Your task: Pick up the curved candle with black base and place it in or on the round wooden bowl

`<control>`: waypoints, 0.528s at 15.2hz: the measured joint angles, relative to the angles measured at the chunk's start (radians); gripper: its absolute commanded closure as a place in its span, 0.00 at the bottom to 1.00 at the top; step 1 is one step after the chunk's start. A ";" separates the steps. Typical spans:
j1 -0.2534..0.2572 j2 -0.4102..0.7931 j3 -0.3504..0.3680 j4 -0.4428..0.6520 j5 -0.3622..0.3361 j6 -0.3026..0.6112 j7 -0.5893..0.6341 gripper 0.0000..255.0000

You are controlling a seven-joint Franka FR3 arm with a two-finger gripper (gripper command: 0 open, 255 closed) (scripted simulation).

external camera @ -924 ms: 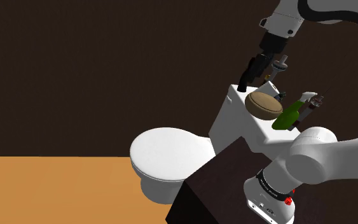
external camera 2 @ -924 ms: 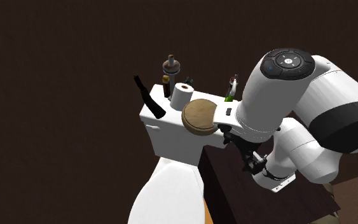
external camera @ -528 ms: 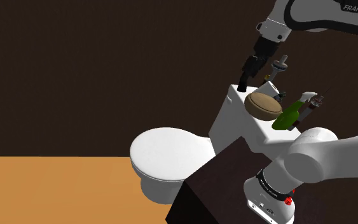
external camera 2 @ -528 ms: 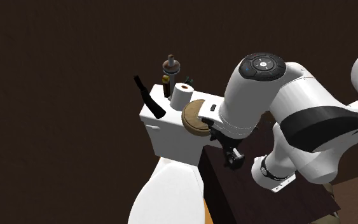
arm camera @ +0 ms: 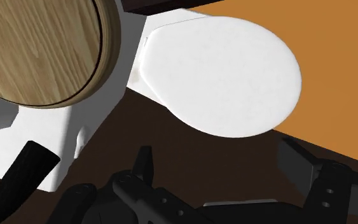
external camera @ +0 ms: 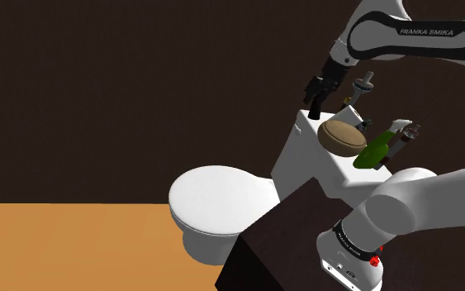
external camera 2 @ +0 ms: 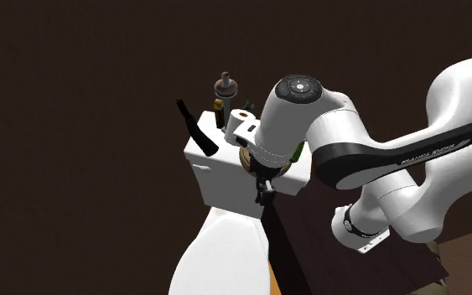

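Candle: black curved candle (external camera 2: 195, 131), a slim tapering stick with no other colour showing, leaning at a corner of the white toilet tank (external camera 2: 222, 174).
Gripper: my gripper (arm camera: 215, 151) is open, fingers apart and gripping nothing, with the candle outside them.
Bowl: round wooden bowl (arm camera: 37, 51), grain plain, on the tank top near the candle.

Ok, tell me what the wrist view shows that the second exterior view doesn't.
Wrist view: the wooden bowl, its grained face only partly in view, and a broad stretch of orange floor. Second exterior view: the white roll, the brown candlestick, and the white arm covering most of the bowl. Both: the white toilet tank, the toilet lid and the black curved candle at the tank's corner.
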 measured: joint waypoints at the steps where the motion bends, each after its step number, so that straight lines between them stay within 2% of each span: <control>1: -0.011 0.026 -0.012 0.006 -0.006 0.035 0.005 0.00; 8: -0.073 0.189 -0.077 0.032 -0.025 0.271 0.066 0.00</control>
